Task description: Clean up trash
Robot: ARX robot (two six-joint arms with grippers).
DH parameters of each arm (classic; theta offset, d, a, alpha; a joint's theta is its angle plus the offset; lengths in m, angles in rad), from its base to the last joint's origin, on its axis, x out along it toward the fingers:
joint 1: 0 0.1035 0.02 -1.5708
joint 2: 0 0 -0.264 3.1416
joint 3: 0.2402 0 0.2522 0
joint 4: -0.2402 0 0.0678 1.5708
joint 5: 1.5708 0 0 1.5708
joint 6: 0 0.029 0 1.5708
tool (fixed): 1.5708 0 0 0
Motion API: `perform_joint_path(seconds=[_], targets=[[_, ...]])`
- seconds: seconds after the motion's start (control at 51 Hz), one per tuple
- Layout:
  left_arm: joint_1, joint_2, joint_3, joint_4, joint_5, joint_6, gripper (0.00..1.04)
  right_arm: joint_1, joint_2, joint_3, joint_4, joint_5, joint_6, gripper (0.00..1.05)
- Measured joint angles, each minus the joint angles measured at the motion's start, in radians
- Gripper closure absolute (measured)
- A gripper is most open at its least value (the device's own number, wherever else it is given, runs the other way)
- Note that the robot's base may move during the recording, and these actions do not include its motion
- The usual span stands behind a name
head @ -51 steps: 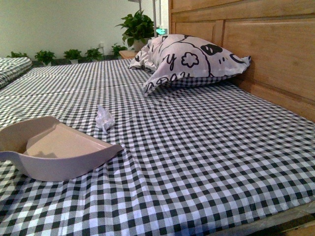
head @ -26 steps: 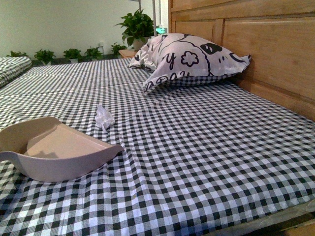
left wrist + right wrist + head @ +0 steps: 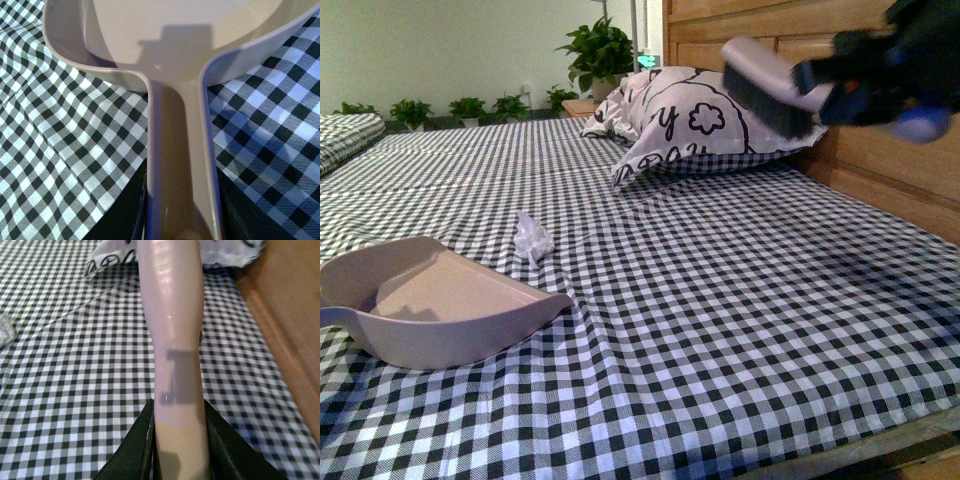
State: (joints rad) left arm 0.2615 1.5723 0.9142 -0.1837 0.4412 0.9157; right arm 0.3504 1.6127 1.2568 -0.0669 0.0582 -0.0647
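Front view: we see the trash (image 3: 532,238), a small crumpled white wad, lying on the black-and-white checked bed sheet (image 3: 720,300) toward the left side of the bed, just beyond the far rim of the dustpan (image 3: 440,310) and apart from it. The pale pinkish-grey dustpan rests on the sheet near the front left corner of the bed, its open mouth facing toward the bed's middle. High at the right, above the sheet, our right gripper (image 3: 840,85) holds the brush (image 3: 770,90) in the air in front of the wooden headboard (image 3: 880,110); its dark bristles point down and toward the patterned pillow (image 3: 700,125), which leans at the head of the bed against the headboard. Green potted plants (image 3: 600,55) stand along the far wall behind the bed.

In the left wrist view, our left gripper (image 3: 182,220) is clamped on the dustpan's handle (image 3: 180,165), one dark finger pressing each side, with the pan's bowl spreading out ahead over the checked sheet.

In the right wrist view, the brush's pale handle (image 3: 175,340) runs forward from between the closed fingers (image 3: 135,450), held above the sheet, with the pillow's edge and the headboard's wooden base ahead. A white scrap shows at the frame's edge; we cannot tell whether it is the wad.
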Motion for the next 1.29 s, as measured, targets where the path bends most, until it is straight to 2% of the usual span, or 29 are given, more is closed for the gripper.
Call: perform_joint_path(seconds=[0.157,0.372,0.588,0.764,0.999,1.195,1.293], targets=[[0.000,0.000,0.000,0.000,0.000,0.000,0.77,0.031,0.249,0.209,-0.031,-0.056,-0.004,0.83],[0.000,0.000,0.000,0.000,0.000,0.000,0.77,0.085,0.494,0.510,-0.076,-0.064,0.028,0.83],[0.000,0.000,0.000,0.000,0.000,0.000,0.77,0.155,0.699,0.805,-0.192,-0.077,0.034,0.83],[0.000,0.000,0.000,0.000,0.000,0.000,0.77,0.188,0.796,0.922,-0.255,-0.039,0.018,0.83],[0.000,0.000,0.000,0.000,0.000,0.001,0.77,0.190,0.868,0.983,-0.363,-0.002,-0.010,0.83],[0.000,0.000,0.000,0.000,0.000,0.001,0.77,0.201,0.912,1.072,-0.491,-0.052,-0.063,0.83],[0.000,0.000,0.000,0.000,0.000,0.001,0.77,0.211,0.912,1.083,-0.537,-0.128,-0.092,0.83]])
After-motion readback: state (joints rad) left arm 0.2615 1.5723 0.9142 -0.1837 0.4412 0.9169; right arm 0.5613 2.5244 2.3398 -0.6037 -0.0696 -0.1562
